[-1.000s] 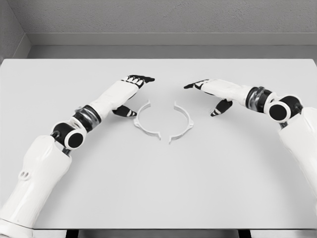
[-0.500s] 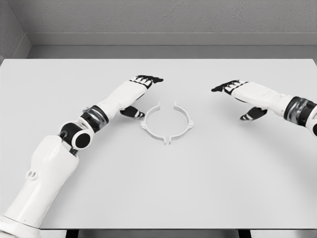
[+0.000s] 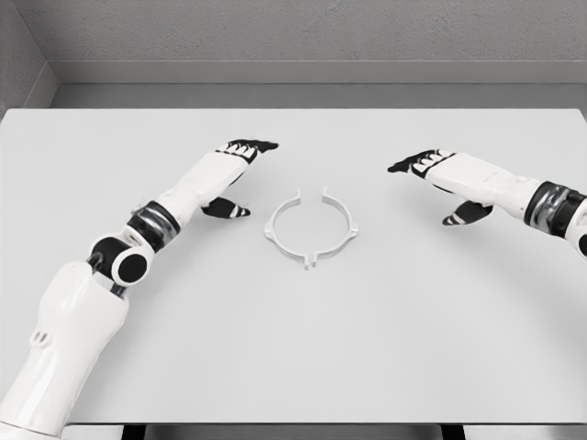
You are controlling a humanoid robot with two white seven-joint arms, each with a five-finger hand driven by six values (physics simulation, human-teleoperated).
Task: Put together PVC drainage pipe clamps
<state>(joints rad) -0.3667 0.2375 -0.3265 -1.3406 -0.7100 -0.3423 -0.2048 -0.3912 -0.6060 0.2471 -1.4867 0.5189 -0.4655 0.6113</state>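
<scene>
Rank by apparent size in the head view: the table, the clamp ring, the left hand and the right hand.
1. table
2. left hand and right hand: these look alike, so unranked.
3. clamp ring

White table [image 3: 293, 348], grey wall [image 3: 303, 27]

Clamp ring [image 3: 311, 229] lay on the surface [image 3: 303, 357], near centre. Left hand [image 3: 229, 170] stood to its left, apart; right hand [image 3: 449, 179] well right, apart.
</scene>
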